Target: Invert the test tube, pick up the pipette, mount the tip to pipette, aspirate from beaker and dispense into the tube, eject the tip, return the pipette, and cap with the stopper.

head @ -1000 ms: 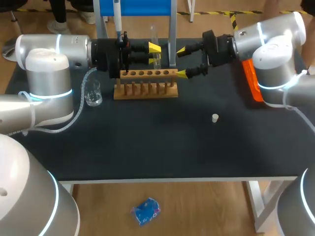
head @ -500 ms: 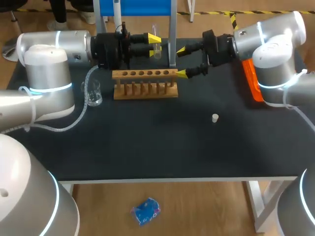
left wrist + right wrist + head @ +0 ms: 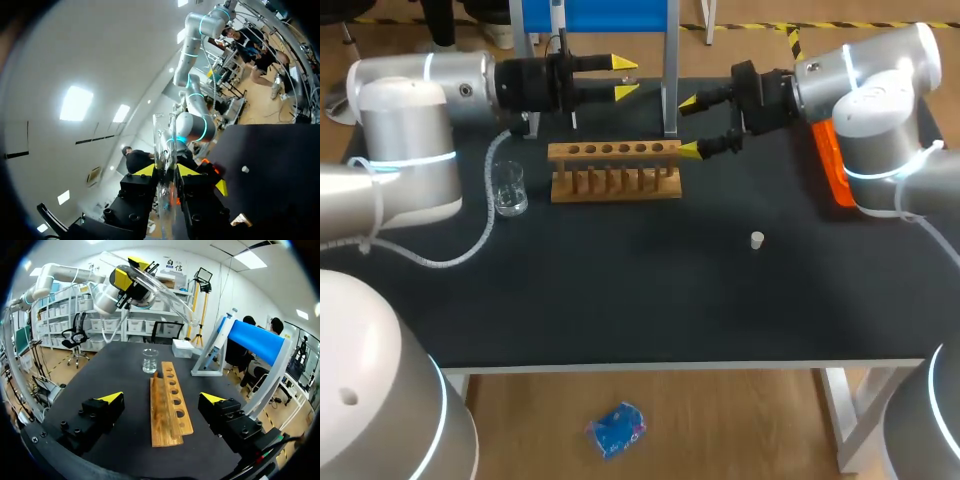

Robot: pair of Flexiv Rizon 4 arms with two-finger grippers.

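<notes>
Pinches a slender test tube (image 3: 165, 145) of clear glass in the left gripper (image 3: 623, 77), high over the back of the table (image 3: 620, 300) and well above the rack (image 3: 615, 170). Presses the two yellow wedge-shaped tips against the tube's smooth wall from either side, with matt black finger blocks behind them. In the right wrist view, shows that tube as a long transparent cylinder slanting out from those tips.

Holds the right gripper (image 3: 689, 126) spread wide, with nothing between its yellow wedges, just beyond the rack's right end.

Below, on the dark matt tabletop:
- Rack of pale brown wood, long and narrow, with a row of round holes in its top board and short pegs along its front.
- Small beaker (image 3: 509, 190) of clear glass, cylindrical, just beside the rack's left end.
- Stopper (image 3: 757, 240), a stubby pale plug, standing alone well to the right of the rack and nearer the front edge.
- Pipette (image 3: 558, 25), slim and white, hanging upright on a stand (image 3: 670, 70) with a blue top and grey metal legs, behind the rack.
- Bright orange block (image 3: 835, 165) at the right edge, partly hidden by the right arm.
</notes>
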